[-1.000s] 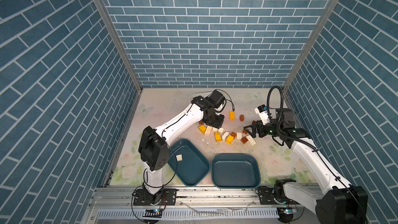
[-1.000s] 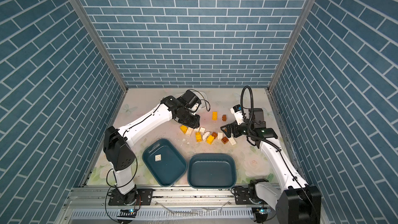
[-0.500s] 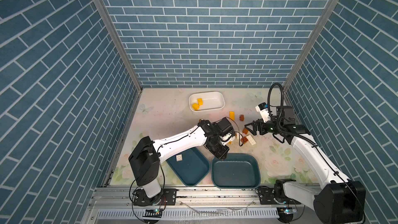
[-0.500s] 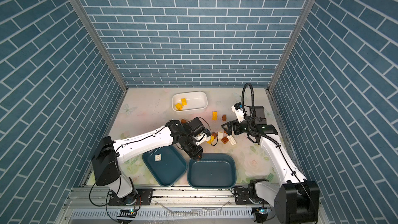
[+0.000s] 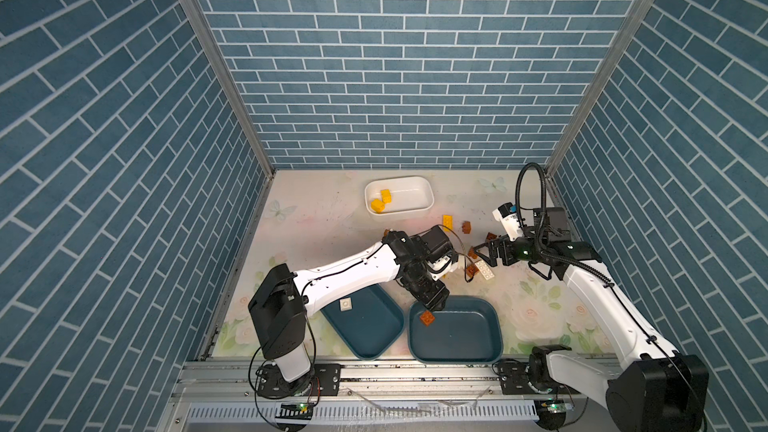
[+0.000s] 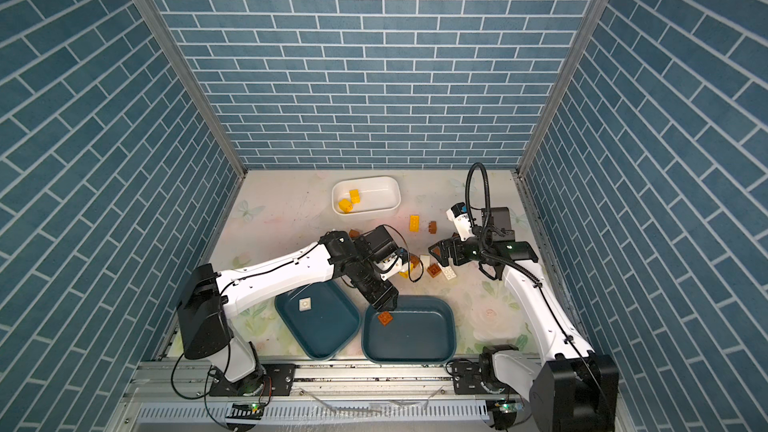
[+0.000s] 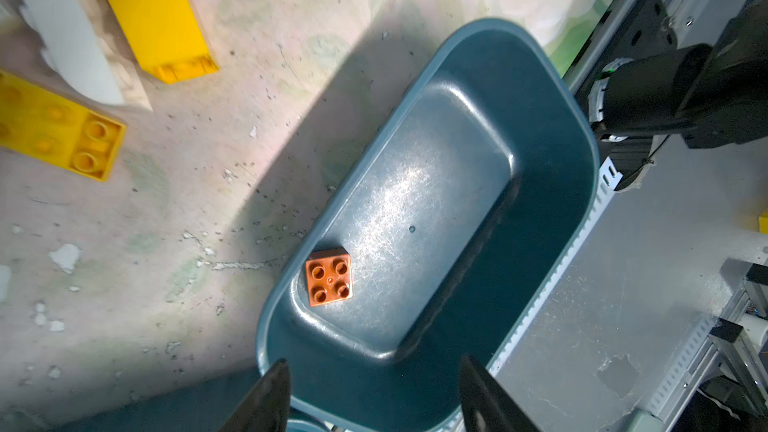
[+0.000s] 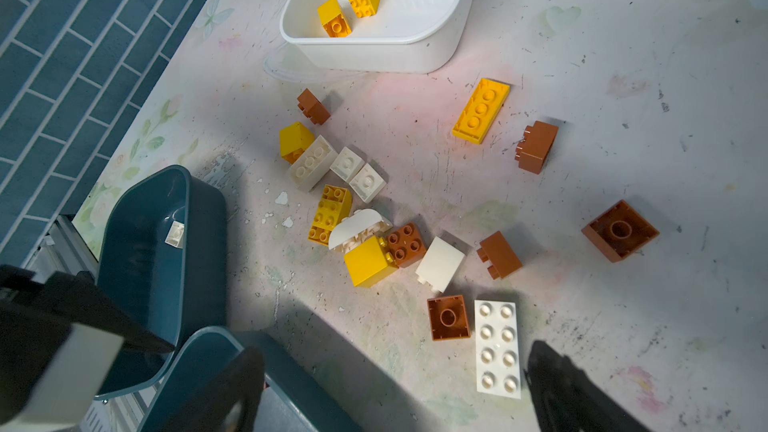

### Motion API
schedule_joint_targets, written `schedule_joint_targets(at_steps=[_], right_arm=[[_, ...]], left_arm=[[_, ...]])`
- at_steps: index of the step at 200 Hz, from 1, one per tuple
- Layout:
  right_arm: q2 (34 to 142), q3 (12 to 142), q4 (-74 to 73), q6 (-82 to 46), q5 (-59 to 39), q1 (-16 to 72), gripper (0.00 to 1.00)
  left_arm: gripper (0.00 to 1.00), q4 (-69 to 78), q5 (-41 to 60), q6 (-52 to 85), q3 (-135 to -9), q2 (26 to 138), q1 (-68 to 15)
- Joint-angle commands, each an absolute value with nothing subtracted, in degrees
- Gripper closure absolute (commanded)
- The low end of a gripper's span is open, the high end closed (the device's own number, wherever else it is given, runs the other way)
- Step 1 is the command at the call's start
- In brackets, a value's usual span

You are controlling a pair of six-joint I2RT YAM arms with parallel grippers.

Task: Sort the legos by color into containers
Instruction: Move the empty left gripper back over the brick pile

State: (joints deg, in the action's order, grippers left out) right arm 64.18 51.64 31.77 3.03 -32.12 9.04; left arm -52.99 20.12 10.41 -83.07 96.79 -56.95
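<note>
Left claw (image 5: 433, 305) swung from the loose legos (image 8: 370, 259) to the near right teal tub (image 5: 478, 351), jaws apart, brown brick (image 7: 329, 278) lying inside, right claw (image 8: 392, 353) wide above that pile

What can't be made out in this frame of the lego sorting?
- Loose lego pile: in both top views the left arm's wrist covers part of it.
- Left gripper: the left wrist view's edge cuts off all but the fingertips, apart and empty.
- Right gripper: fingers blurred and cut by the right wrist view's edge.
- White piece in a teal tub: too small in top views to count studs.
</note>
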Motion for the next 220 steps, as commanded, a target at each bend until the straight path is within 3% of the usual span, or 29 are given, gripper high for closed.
schedule_joint_targets(at_steps=[1, 46, 80, 157, 220], right_arm=[[64.23, 53.77, 30.34, 4.52, -31.93, 8.87, 0.02], [66.20, 54.30, 27.11, 3.34, -32.16, 8.88, 0.02], [67.52, 54.18, 24.67, 1.79, -32.78, 8.88, 0.02], [70.72, 55.09, 22.02, 1.25, -33.52, 8.91, 0.02], [73.36, 56.21, 21.50, 2.14, -34.61, 8.88, 0.02]], left_arm=[[0.34, -56.47, 16.17, 7.84, -86.18, 95.54, -52.20], [0.34, -55.30, 7.08, 10.02, -90.19, 100.64, -39.79], [0.34, -50.38, 2.67, 21.57, -91.28, 105.72, -33.14], [0.35, -45.68, -7.50, 61.12, -97.71, 116.63, -31.79], [0.39, -55.83, -12.75, 71.47, -107.79, 124.84, -31.84]])
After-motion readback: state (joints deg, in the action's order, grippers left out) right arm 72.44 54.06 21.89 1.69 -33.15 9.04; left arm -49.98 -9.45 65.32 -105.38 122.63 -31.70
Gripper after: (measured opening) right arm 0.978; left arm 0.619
